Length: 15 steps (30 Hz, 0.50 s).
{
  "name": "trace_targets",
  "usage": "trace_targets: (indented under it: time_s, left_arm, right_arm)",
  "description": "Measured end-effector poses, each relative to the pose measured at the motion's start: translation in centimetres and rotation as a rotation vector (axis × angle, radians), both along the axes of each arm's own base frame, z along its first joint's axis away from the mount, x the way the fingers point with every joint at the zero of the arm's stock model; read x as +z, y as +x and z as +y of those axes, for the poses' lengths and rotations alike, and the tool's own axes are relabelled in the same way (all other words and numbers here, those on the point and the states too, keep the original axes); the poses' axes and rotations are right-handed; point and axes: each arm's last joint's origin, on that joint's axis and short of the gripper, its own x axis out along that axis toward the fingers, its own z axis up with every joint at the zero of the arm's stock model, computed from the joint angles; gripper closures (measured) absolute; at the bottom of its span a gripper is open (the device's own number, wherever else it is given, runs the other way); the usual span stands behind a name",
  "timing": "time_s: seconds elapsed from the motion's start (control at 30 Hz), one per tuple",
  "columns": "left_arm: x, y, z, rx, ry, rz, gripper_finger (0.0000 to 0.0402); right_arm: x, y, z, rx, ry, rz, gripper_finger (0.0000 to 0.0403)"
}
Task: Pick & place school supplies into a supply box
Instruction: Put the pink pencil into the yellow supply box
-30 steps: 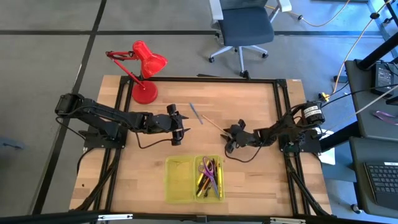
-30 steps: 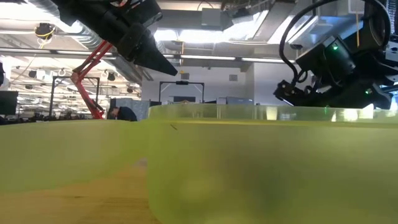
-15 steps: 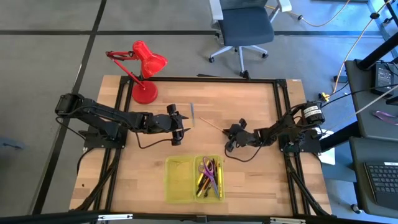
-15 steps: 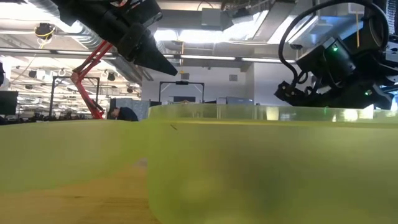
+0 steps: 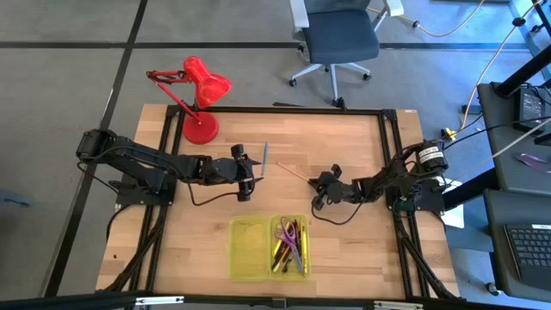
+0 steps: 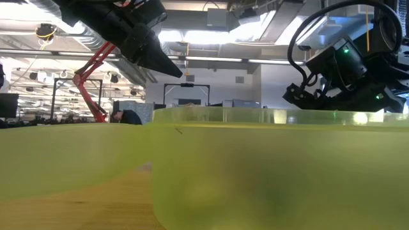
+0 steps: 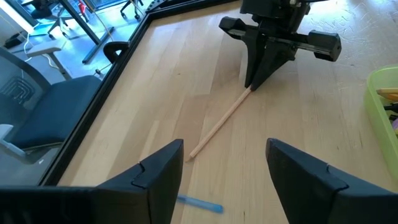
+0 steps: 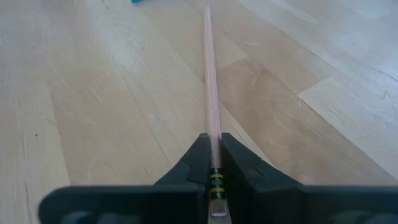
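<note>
A tan wooden pencil (image 5: 295, 172) lies slanting across the middle of the table, and my right gripper (image 5: 315, 186) is shut on its right end. A blue pen (image 5: 265, 155) lies on the wood just left of the pencil's tip. My left gripper (image 5: 256, 175) hovers open near the pen, touching nothing; its wrist view shows the pen (image 7: 199, 204) between its fingers and the pencil (image 7: 217, 124) beyond. The yellow-green supply box (image 5: 250, 250) lies open at the near edge, with pens and purple scissors (image 5: 293, 241) in its right half. My right gripper pinches the pencil's eraser end (image 8: 214, 177) between its two fingers, the metal ferrule showing between them. The fingers come from the table's right, slanting down, and lie along the pencil. The pencil runs straight out ahead, its far tip (image 7: 191, 154) down on the wood.
A red desk lamp (image 5: 200, 95) stands at the far left corner of the table. A black frame rail (image 5: 284, 110) runs round the table top. An office chair (image 5: 340, 39) stands beyond the far edge. In the low view the box's wall (image 6: 255, 172) fills the foreground.
The blue pen has turned about on the table: it lay slanted a second ago and now points almost straight from far to near, its near end swung toward the left. Both grippers have stayed nearly in place.
</note>
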Motion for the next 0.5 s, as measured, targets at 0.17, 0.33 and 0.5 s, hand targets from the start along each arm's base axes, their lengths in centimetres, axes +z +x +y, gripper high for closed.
trace_targets:
  time_s: [0.17,0.33,0.5]
  left_arm:
    - [0.00,0.00,0.00,0.000,0.000,0.000,0.0181]
    - [0.00,0.00,0.00,0.000,0.000,0.000,0.0179]
    - [0.00,0.00,0.00,0.000,0.000,0.000,0.0182]
  right_arm:
    - [0.04,0.01,0.00,-0.001,0.001,-0.008,0.0372]
    - [0.10,0.05,0.01,-0.001,0.002,-0.018,0.0375]
    - [0.48,0.11,0.01,0.001,-0.001,-0.034,0.0372]
